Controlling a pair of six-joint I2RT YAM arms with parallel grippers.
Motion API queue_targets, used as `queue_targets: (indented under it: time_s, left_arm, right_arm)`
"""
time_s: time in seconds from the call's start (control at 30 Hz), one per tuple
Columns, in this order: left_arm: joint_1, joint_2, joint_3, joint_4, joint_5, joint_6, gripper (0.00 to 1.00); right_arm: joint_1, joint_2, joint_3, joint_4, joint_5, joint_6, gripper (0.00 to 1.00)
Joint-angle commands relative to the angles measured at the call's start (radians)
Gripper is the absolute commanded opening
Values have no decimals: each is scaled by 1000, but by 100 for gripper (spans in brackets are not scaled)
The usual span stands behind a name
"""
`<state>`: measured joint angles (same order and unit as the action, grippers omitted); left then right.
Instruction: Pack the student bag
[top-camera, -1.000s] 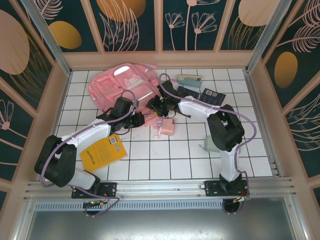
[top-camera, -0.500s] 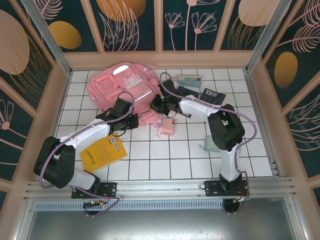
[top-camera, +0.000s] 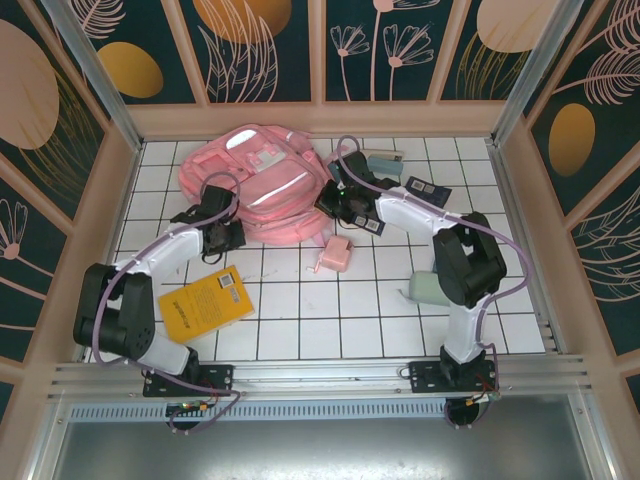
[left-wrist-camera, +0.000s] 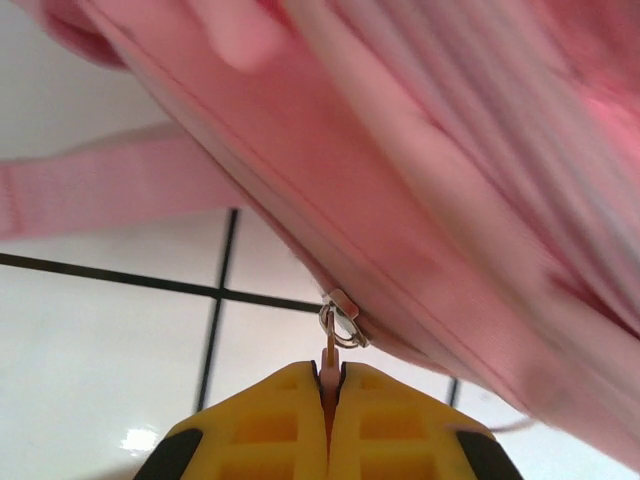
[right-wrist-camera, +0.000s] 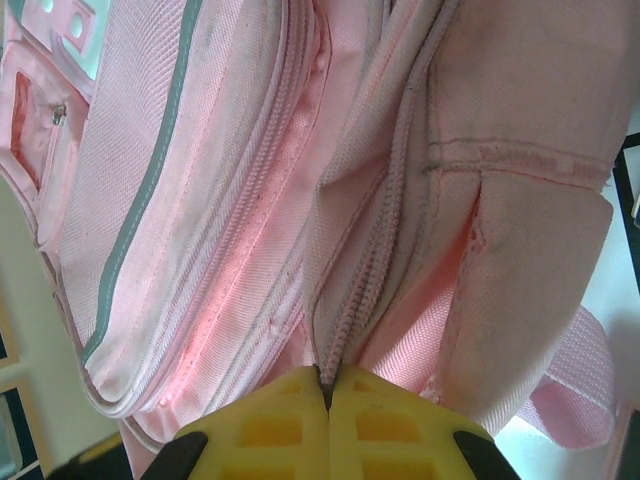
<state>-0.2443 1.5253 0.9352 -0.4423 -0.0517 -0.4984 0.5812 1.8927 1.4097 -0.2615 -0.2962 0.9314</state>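
Here, the left gripper (left-wrist-camera: 330, 372) is clenched on the thin pink tab of a zipper pull (left-wrist-camera: 338, 325) at the edge of the student bag (left-wrist-camera: 450, 180), and its yellow fingers (left-wrist-camera: 270, 425) press together with the tab between them. The right gripper (right-wrist-camera: 322, 385) is pinched tight on the bag's fabric at a zipper seam. From above, the bag lies at the far middle of the white tiled table (top-camera: 350, 320), with the left gripper at its near left edge and the right gripper at its right side. A yellow book (top-camera: 205, 305) lies by the left arm, and a small pink box (top-camera: 337, 253) sits just in front of the bag.
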Motion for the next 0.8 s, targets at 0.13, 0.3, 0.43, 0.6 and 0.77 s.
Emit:
queue_targets:
  time_s: [0.13, 0.3, 0.43, 0.6, 0.77]
  left_arm:
    - [114, 128, 118, -65, -159, 43, 0]
    - [195, 198, 177, -15, -162, 23, 0]
    - [246, 282, 239, 5, -139, 12, 0]
    - [289, 346, 290, 14, -167, -19, 0]
    - [324, 289, 258, 16, -168, -59, 0]
  right_arm:
    - [-28, -86, -18, 2, 47, -61, 0]
    - [-29, -115, -37, 4, 43, -69, 0]
    - [-28, -135, -54, 5, 40, -74, 0]
    - [-29, -147, -64, 5, 38, -79, 0]
    - [-29, -119, -49, 19, 6, -100, 0]
